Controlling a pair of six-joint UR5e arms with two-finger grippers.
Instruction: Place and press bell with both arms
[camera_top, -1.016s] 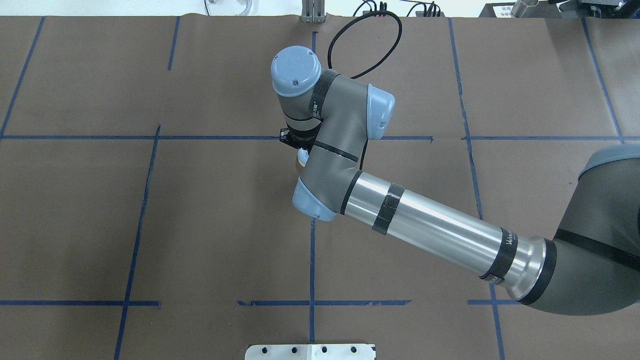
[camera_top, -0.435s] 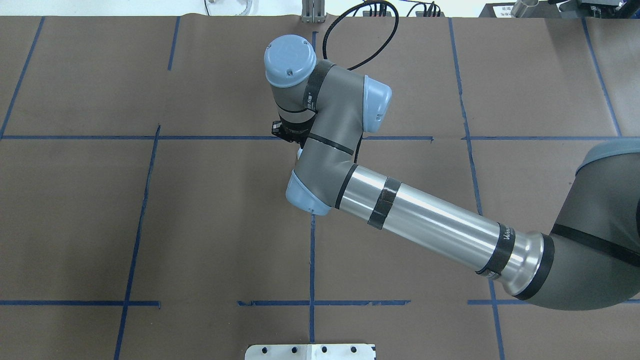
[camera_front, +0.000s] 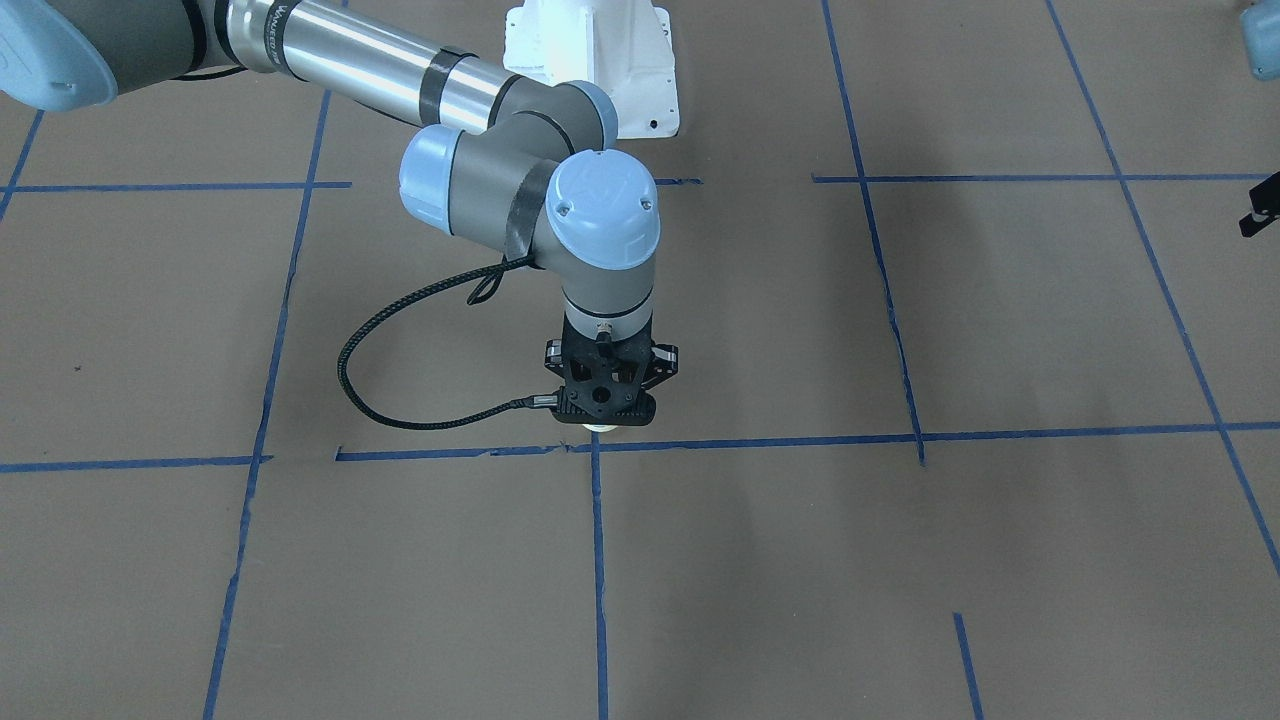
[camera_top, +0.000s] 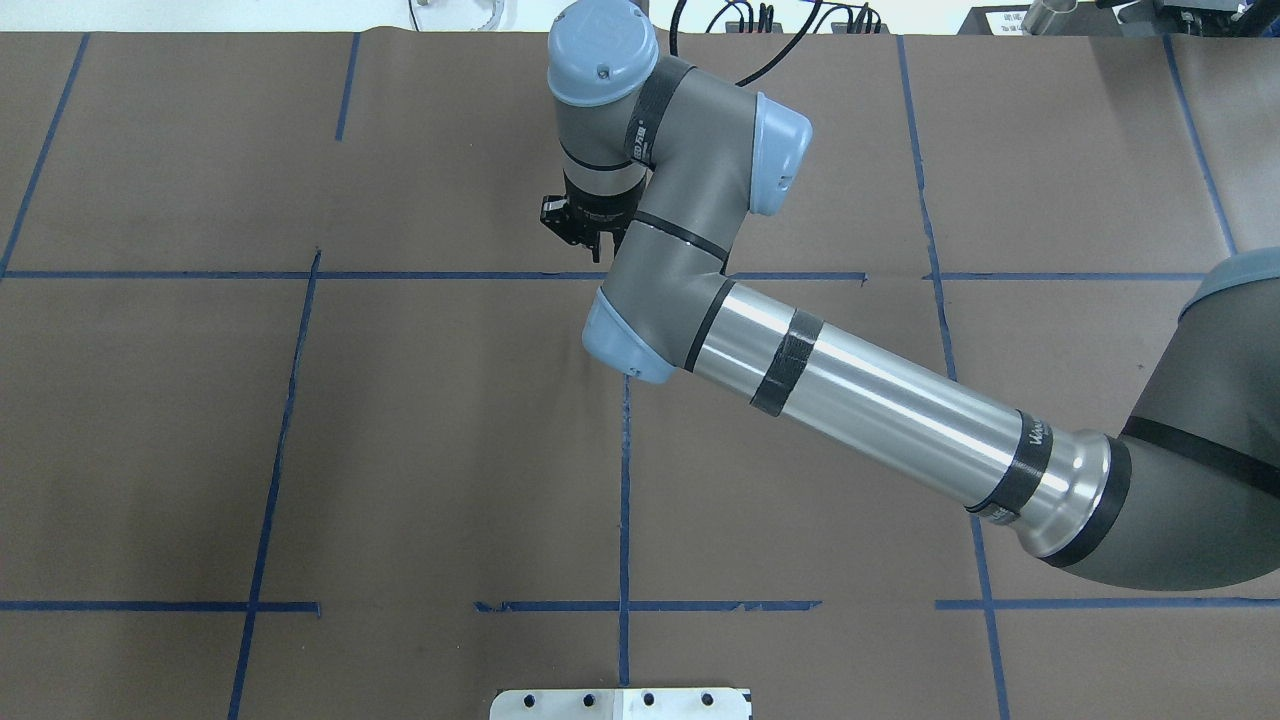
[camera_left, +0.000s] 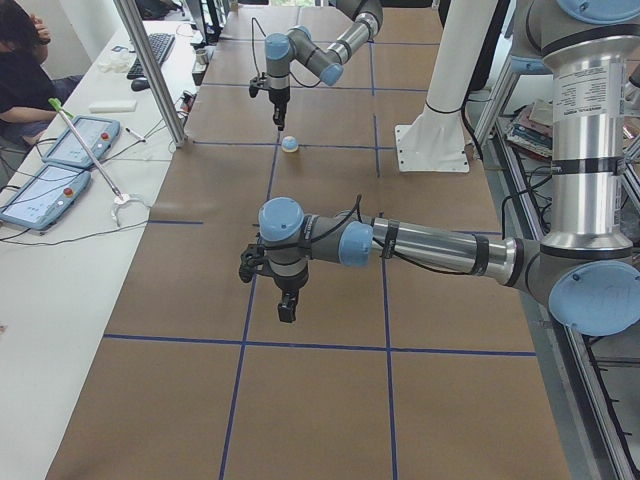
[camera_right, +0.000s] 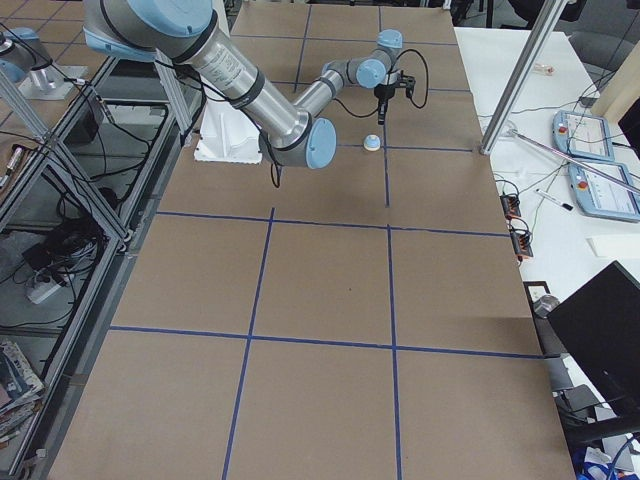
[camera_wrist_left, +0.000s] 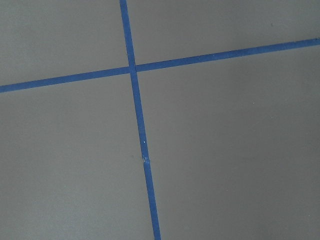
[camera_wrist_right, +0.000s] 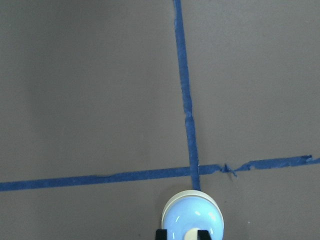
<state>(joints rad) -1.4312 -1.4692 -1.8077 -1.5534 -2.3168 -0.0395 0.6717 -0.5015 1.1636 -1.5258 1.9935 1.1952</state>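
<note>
The light-blue bell (camera_wrist_right: 192, 218) with its cream button stands on the brown table at a blue tape crossing. It also shows in the exterior left view (camera_left: 288, 144) and the exterior right view (camera_right: 372, 143). In the front-facing view only its cream rim (camera_front: 600, 428) peeks out. My right gripper (camera_front: 600, 412) hangs straight above it and apart from it, and its two fingertips (camera_wrist_right: 161, 234) stand a little apart with nothing between them. In the overhead view the right arm (camera_top: 680, 260) hides the bell. My left gripper (camera_left: 287, 305) hovers over bare table farther along; I cannot tell its state.
The white bolted pedestal (camera_front: 590, 60) stands at the robot's side of the table. Blue tape lines (camera_top: 624, 480) grid the brown paper. A side table with tablets (camera_left: 60, 170) and a seated person (camera_left: 20, 60) lie beyond the far edge. The left wrist view shows only a tape crossing (camera_wrist_left: 131, 69).
My right wrist has risen and shifted toward the far edge in the overhead view. The bell that peeked out beside it earlier is now hidden under the arm.
</note>
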